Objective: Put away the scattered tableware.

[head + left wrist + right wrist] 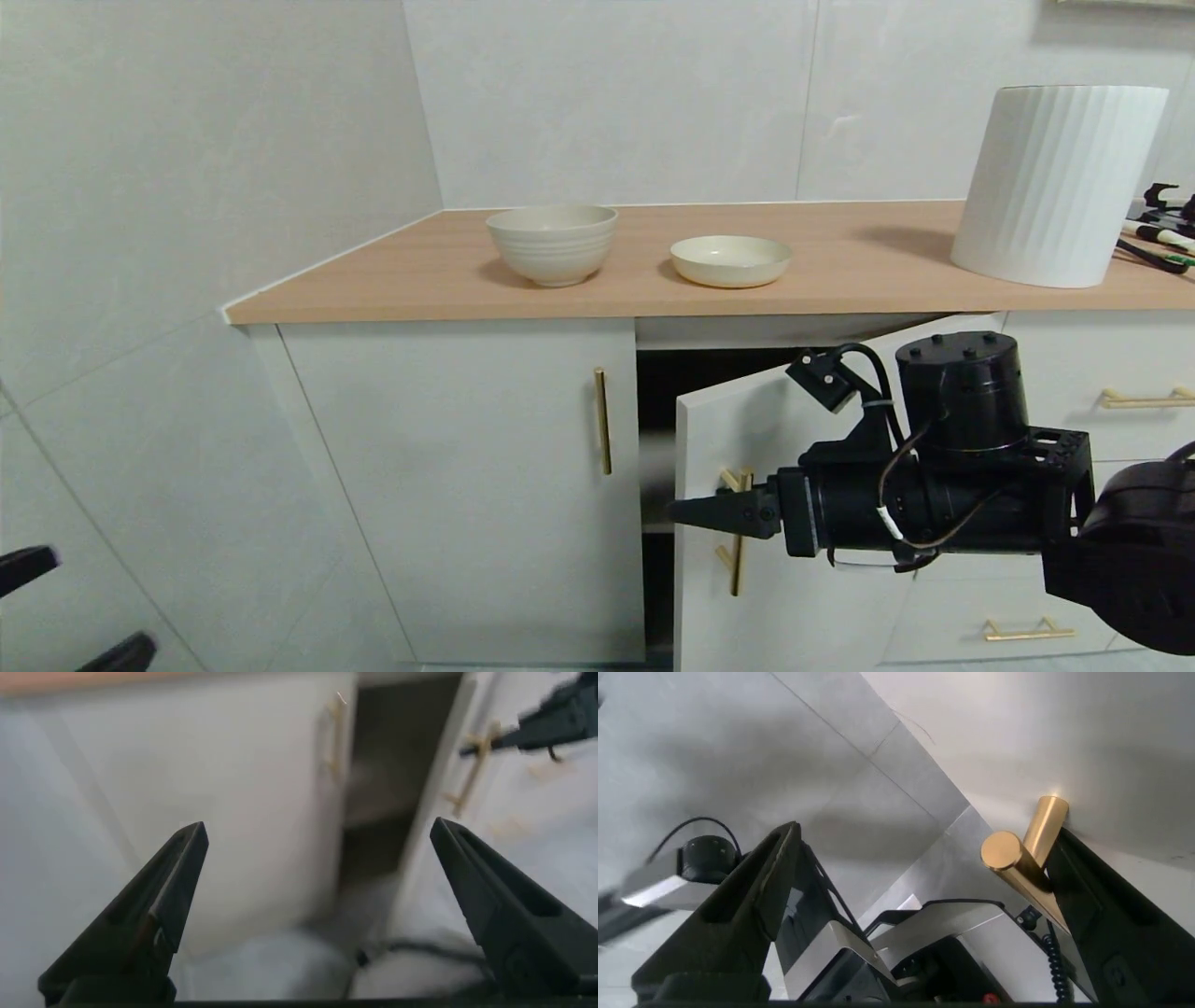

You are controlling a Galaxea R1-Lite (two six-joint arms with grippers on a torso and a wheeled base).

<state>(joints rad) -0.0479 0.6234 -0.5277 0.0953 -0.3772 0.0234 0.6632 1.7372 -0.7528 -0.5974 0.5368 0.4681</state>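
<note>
**Bowl and dish on worktop as right gripper meets cabinet door**

A pale ribbed bowl (553,243) stands on the wooden worktop (868,266), up and to the left of the ajar cabinet door (738,635); its inside is partly hidden behind the rim. A shallow cream dish (730,259) sits directly above that door. A tall white ribbed container (1060,182) stands up and right of the door. The right gripper (686,511), jaws spread, has the door's gold handle (737,565) between its fingers, against one of them. The left gripper (320,829) hangs low, well left of the door, jaws released.
</note>
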